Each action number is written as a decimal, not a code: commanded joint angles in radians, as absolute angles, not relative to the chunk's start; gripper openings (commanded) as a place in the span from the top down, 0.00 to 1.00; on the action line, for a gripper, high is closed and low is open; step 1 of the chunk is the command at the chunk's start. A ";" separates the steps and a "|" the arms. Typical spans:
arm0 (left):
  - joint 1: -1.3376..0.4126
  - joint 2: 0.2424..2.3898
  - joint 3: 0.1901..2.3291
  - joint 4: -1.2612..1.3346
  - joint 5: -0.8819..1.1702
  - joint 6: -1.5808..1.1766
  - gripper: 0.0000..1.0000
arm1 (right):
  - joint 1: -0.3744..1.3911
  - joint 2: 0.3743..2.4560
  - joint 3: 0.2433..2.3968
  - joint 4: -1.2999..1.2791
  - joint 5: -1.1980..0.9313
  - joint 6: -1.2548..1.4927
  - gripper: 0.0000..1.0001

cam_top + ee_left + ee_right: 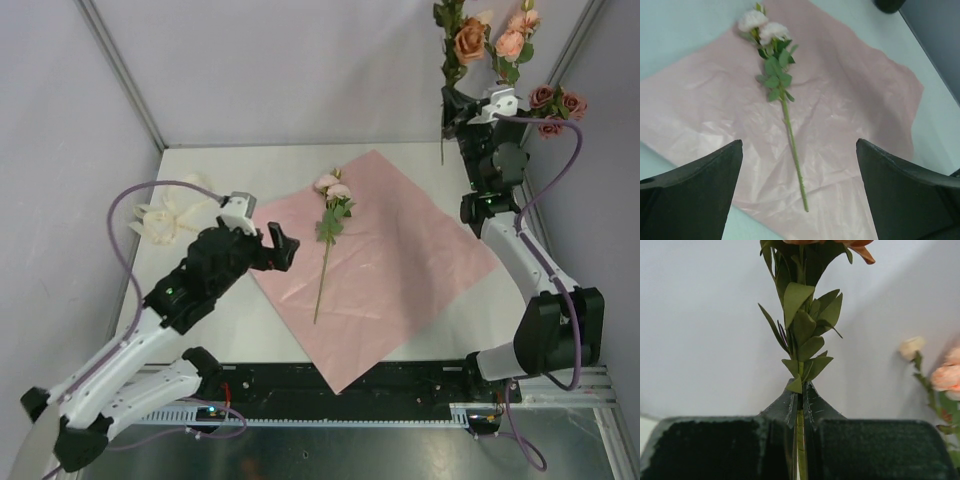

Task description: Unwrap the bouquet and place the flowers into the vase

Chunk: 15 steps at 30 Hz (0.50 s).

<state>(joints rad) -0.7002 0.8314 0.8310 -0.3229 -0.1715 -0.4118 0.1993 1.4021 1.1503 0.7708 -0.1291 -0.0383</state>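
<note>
The table [220, 170] has the pink paper [400, 250] spread flat across its middle, already unwrapped. The left arm [150, 320] reaches in high from the near left, wrist tipped only slightly down toward the paper's left edge. The right arm [520, 250] stands tall at the far right, wrist raised.

Key relation: the loose flower [327, 250] lies flat on the paper just right of the left gripper [280, 248]. It is well apart from the right arm, so the left arm is nearer. Its long axis runs near-to-far with a slight tilt, pale blooms at the far end and cut end toward the arms. In the left wrist view the jaws stand wide apart and empty. The stem's lower part lies on the paper in the gap between them, roughly crosswise to the opening, but the gripper must move right and tip further down before it can pinch.

The right gripper [800, 400] is clamped on the held flower [468, 40], stem upright with an orange bloom on top. Standing flowers [555, 105] rise behind the right wrist, probably in the vase, but the vase itself is hidden by the arm. The ribbon [165, 220] lies bunched on the table's left side, apart from the paper.
</note>
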 commanded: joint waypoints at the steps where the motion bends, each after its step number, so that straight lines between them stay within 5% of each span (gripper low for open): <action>1: -0.704 0.703 0.882 -0.447 -0.275 -0.250 0.01 | 0.125 1.474 1.253 0.972 -0.164 -0.081 1.00; 15: -0.704 0.497 0.745 -0.501 -0.493 -0.109 0.01 | -0.121 1.807 1.554 1.189 -0.179 -0.118 1.00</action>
